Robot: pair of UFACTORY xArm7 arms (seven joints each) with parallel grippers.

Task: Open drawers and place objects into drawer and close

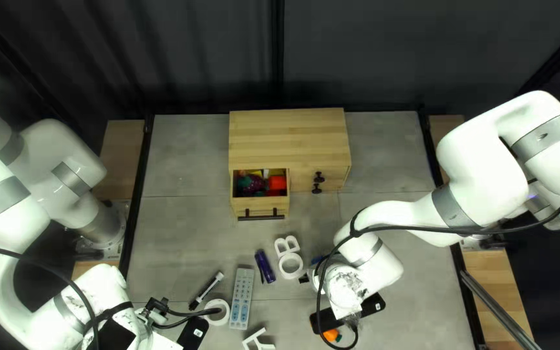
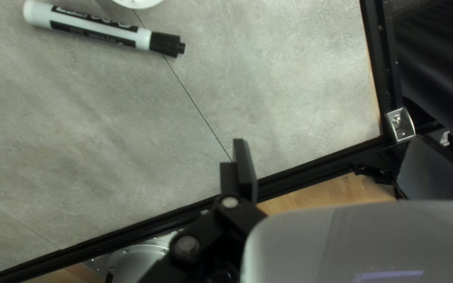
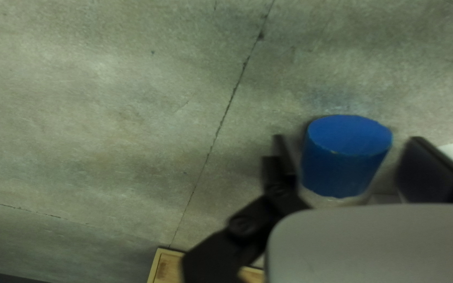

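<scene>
OK, R gripper [image 1: 316, 267] is spread w/ round blue block [image 3: 345, 162] btwn fingers. L gripper [image 1: 158, 306] is spread too, near white, black-capped marker [image 2: 98, 27]. Tan wood drawer [image 1: 244, 209] is out.

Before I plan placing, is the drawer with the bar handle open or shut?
Open: the drawer juts out from the cabinet, and coloured things show inside.

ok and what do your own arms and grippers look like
My left arm and right arm are glossy white and rounded, with grey bands at the joints, dark smudges near the wrists and a black cable running along each. The left gripper and right gripper have flat black fingers on black links.
</scene>
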